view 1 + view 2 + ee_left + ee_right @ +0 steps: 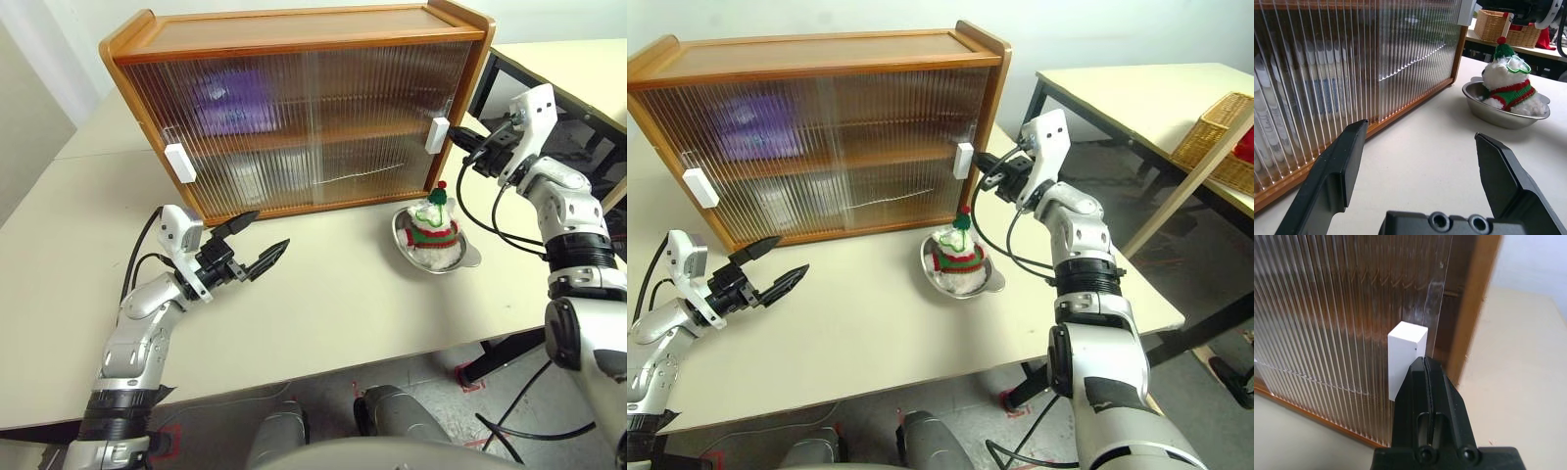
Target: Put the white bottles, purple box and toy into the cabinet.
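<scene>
No text, brand, number or sign could be read; print on the white jars (1266, 122) behind the ribbed doors was illegible.

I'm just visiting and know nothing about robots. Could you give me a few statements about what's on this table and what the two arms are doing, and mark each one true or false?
1. The toy sits in a steel bowl on the table. True.
2. The cabinet doors stand wide open. False: both ribbed sliding doors are closed.
3. The right gripper is shut, its tip at the white handle on the cabinet's right side. True.
4. The left gripper is clamped on the toy. False: it is open and holds nothing, above the table in front of the cabinet.
5. The purple box shows behind the doors on the upper shelf. True.
</scene>
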Controlling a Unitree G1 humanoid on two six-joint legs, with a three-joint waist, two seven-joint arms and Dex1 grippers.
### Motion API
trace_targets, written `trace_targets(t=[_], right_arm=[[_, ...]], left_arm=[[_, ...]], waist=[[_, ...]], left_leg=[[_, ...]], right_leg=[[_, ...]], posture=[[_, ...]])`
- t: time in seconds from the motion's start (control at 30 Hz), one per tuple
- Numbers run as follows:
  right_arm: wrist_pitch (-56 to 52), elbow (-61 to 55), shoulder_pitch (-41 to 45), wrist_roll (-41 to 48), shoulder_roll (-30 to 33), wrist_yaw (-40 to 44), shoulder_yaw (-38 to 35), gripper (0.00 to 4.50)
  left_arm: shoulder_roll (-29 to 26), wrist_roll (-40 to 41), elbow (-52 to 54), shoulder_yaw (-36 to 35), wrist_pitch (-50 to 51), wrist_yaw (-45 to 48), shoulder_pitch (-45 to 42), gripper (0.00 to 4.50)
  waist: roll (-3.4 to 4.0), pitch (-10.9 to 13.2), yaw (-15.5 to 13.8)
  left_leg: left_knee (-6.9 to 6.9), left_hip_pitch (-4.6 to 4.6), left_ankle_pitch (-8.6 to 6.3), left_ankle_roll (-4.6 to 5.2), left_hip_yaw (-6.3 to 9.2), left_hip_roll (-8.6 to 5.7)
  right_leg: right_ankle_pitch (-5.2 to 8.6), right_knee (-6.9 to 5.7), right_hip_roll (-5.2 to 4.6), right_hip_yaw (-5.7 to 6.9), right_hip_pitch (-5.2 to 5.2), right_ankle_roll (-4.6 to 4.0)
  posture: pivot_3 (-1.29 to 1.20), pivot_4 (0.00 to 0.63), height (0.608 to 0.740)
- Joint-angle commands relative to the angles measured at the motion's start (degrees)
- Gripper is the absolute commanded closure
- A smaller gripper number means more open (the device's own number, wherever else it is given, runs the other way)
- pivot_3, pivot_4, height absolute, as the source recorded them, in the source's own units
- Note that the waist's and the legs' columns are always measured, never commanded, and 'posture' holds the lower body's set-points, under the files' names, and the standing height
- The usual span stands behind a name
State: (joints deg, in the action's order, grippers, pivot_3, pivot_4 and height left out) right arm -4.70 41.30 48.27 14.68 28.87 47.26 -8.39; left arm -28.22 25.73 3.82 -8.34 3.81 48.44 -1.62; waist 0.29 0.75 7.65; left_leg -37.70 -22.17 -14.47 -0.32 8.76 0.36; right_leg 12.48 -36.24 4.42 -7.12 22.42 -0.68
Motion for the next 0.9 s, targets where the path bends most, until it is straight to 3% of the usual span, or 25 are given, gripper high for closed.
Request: trace_targets(t=[0.03,0.67,0.9], right_arm=[[-0.90,-0.53,0.82,-0.01,-1.04,0.94,0.88,4.47],[-4.49,-0.17,4.33,0.30,-7.08,5.49,3.27,4.47],[-6.89,-2.37,3.33,1.06,-9.34,7.58,4.25,4.47]], left_arm=[[-0.20,-0.30,0.56,0.06,0.46,-0.39,-0.23,0.00],[-0.90,1.11,3.48,-1.09,2.58,-1.85,0.64,0.00],[-2.98,3.43,6.36,-1.09,0.90,3.33,2.20,0.00]], waist=[[0.00,0.00,-0.12],[0.02,-0.01,-0.73],[0.02,-0.02,-0.94]], left_leg=[[0.00,0.00,0.00,0.00,0.00,0.00],[-0.01,0.00,0.00,0.00,-0.01,0.01],[-0.01,0.00,0.00,0.00,-0.02,0.02]], right_leg=[[-0.07,0.00,0.00,0.01,0.00,-0.11],[-0.31,-0.01,0.01,0.02,0.02,-0.55],[-0.32,-0.02,0.01,0.03,0.04,-0.61]], posture=[[-0.15,0.000,0.740],[-0.13,0.000,0.740],[-0.14,0.000,0.740]])
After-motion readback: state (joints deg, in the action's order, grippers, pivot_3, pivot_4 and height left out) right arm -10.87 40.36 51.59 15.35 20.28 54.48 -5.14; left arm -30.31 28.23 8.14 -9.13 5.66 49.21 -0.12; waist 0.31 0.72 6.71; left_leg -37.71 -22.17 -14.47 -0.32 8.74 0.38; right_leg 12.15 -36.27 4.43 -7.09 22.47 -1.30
